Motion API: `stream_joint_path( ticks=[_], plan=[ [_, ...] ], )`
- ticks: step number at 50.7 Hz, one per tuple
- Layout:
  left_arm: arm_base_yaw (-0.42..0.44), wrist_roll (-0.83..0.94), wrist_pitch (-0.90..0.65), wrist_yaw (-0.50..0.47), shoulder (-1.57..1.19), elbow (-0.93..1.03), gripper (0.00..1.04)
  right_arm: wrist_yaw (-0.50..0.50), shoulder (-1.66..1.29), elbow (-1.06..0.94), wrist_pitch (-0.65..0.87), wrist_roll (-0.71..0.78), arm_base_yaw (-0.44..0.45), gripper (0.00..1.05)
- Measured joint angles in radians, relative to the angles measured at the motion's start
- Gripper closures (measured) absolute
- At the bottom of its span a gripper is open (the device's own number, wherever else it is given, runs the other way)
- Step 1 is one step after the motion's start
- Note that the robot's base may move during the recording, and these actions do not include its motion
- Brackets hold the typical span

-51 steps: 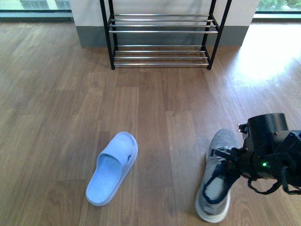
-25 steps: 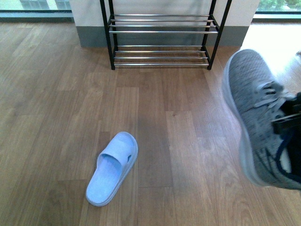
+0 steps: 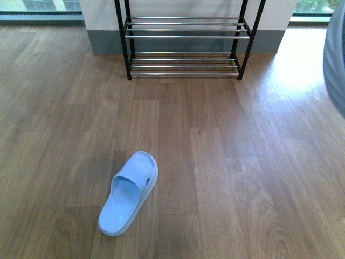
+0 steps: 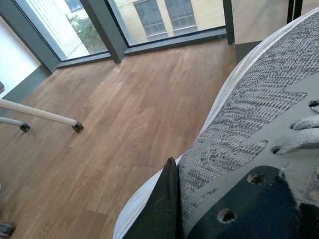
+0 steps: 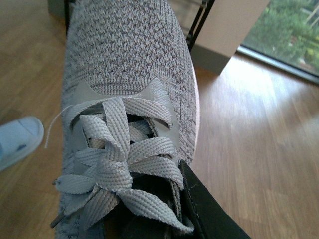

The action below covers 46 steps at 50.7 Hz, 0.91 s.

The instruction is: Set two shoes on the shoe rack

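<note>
Sneaker [image 5: 124, 59] pinched at the collar between the jaws of the right gripper [image 5: 172, 199]; left gripper [image 4: 174, 194] against its side, jaws shut.

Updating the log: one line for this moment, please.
sneaker lifted, right gripper | slipper on floor | rack: visible shelves bare

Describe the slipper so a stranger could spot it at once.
Start at the black shoe rack against the far wall, then come toward the camera across the wooden floor. The light blue slipper lies there alone, laceless, unlike the grey laced sneaker.
</note>
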State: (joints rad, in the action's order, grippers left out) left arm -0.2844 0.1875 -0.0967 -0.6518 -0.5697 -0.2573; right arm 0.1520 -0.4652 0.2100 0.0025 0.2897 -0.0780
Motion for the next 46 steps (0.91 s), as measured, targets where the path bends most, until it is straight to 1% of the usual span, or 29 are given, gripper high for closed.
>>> stream_joint_path(
  ticks=[2, 8, 46],
  plan=[
    [0.0, 0.0, 0.0, 0.0, 0.0, 0.0, 1.03, 0.01, 0.104, -0.003, -0.06, -0.01, -0.032, 1.03],
    [0.0, 0.0, 0.0, 0.0, 0.0, 0.0, 1.03, 0.015, 0.201, -0.001, -0.077, -0.021, -0.052, 1.03],
    [0.0, 0.0, 0.0, -0.003, 0.0, 0.0, 1.03, 0.02, 0.201, -0.008, -0.085, -0.033, -0.058, 1.03]
  ],
)
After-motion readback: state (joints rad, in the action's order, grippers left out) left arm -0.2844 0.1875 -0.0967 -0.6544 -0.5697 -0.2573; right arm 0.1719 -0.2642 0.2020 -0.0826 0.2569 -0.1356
